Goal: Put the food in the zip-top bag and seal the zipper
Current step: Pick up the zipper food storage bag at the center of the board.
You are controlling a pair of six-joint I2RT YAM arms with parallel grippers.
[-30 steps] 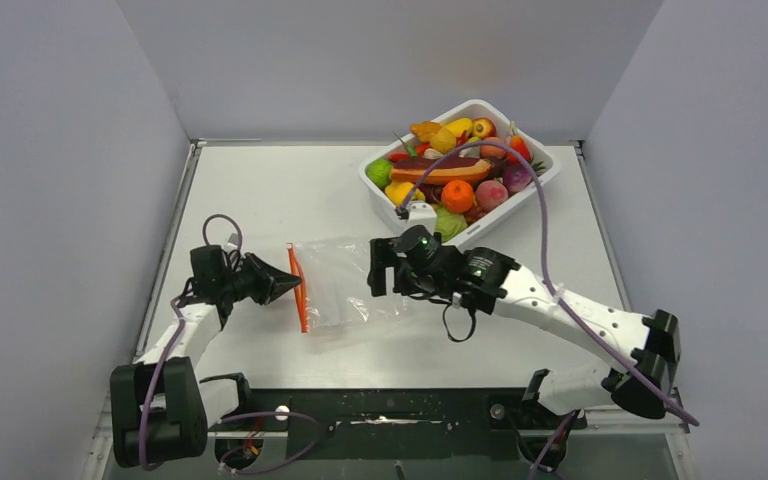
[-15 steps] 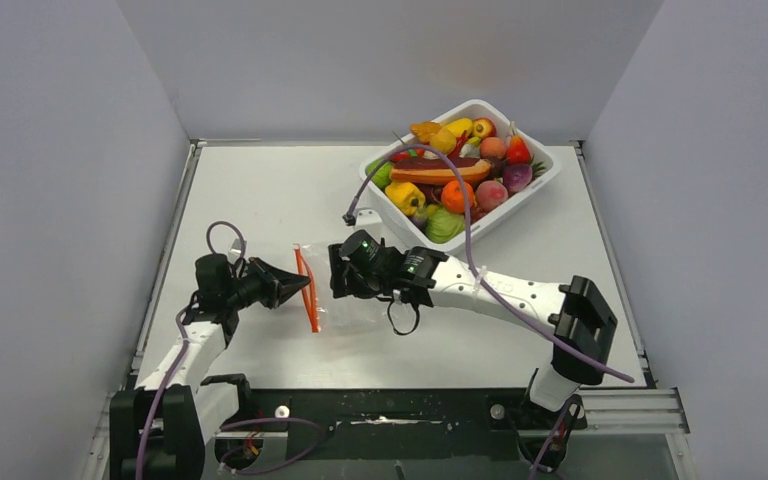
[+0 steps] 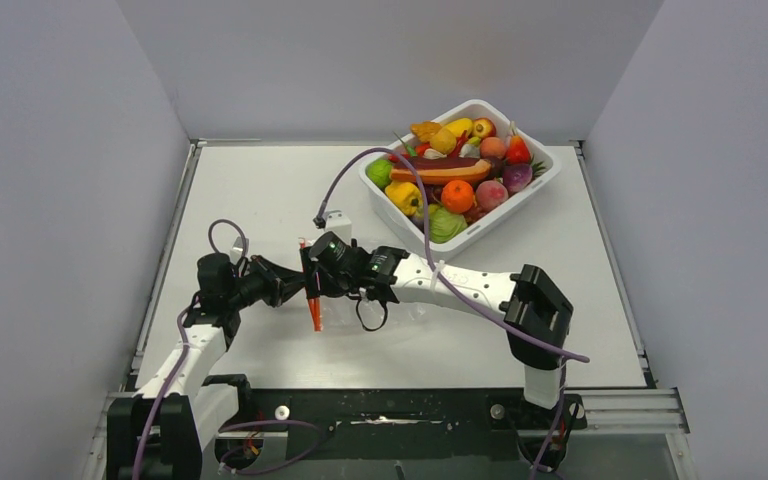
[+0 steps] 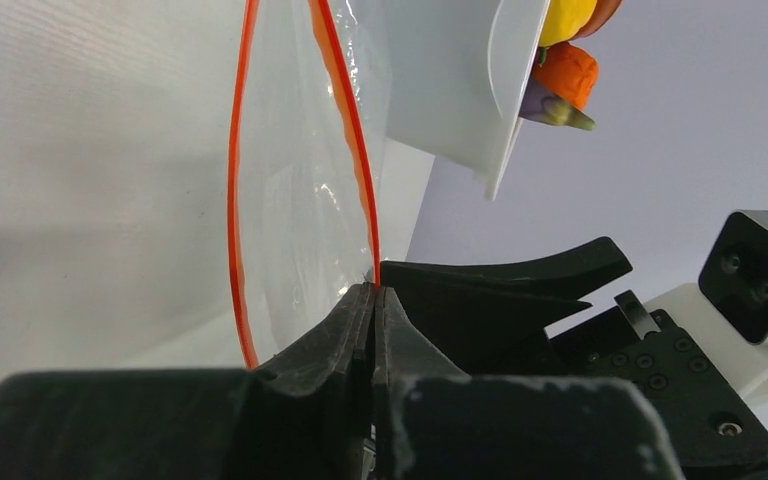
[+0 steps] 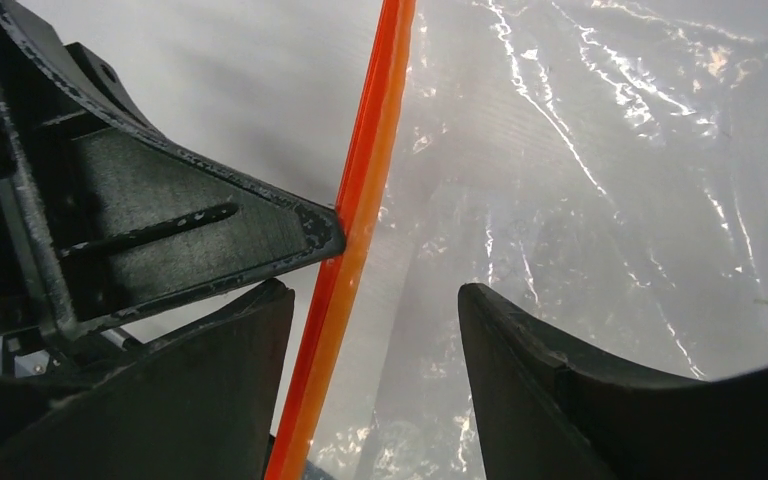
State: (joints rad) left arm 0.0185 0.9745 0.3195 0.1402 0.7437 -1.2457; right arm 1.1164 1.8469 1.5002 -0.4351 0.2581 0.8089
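The clear zip-top bag [image 3: 345, 308] is held up off the table by its red-orange zipper [image 3: 313, 305] at its left end. My left gripper [image 3: 298, 286] is shut on one lip of the zipper [image 4: 355, 140]; in the left wrist view the mouth gapes, the other lip [image 4: 232, 200] bowing away. My right gripper [image 3: 313, 270] is open, its jaws straddling the zipper strip [image 5: 365, 220] just beside the left gripper's finger [image 5: 160, 230], over the crinkly bag [image 5: 580, 150]. The food sits in the white tub [image 3: 550, 172]: orange ball [image 3: 457, 195], long sausage shape [image 3: 440, 172], yellow pepper [image 3: 404, 195], purple piece [image 3: 517, 177], green piece [image 3: 447, 225].
The tub stands at the back right, its corner showing in the left wrist view [image 4: 460, 90]. The right arm [image 3: 460, 285] stretches across the table's middle, its purple cable [image 3: 380, 160] looping over the tub. Grey walls close in the table on three sides.
My right gripper has swept left across the bag to the zipper end. My left gripper has shifted slightly right with the zipper, which now stands up more.
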